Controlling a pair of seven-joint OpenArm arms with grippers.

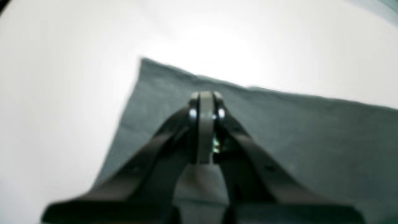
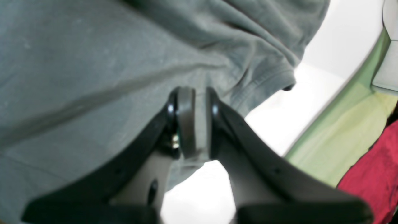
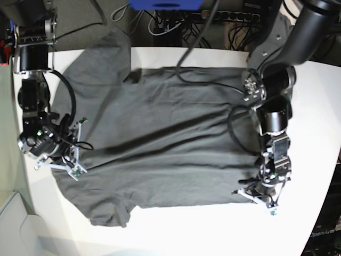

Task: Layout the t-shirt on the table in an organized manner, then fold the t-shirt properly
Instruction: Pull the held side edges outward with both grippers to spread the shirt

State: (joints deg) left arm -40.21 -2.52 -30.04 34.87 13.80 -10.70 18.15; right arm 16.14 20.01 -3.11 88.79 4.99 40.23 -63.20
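t-shirt (image 3: pixel 160 138) spread flat, both grippers shut, white table (image 3: pixel 213 229) margins around

Spread flat across the desk (image 3: pixel 213 229): the t-shirt (image 3: pixel 165 138); at its base-view left edge, right tool (image 3: pixel 74 160); at its base-view right edge, left tool (image 3: pixel 250 194).

From the base view we look straight down on the whole worktop (image 3: pixel 176 229) and both arms. Each wrist view rides close behind its own hand, looking along the fingers; all three share the t-shirt (image 3: pixel 160 144).
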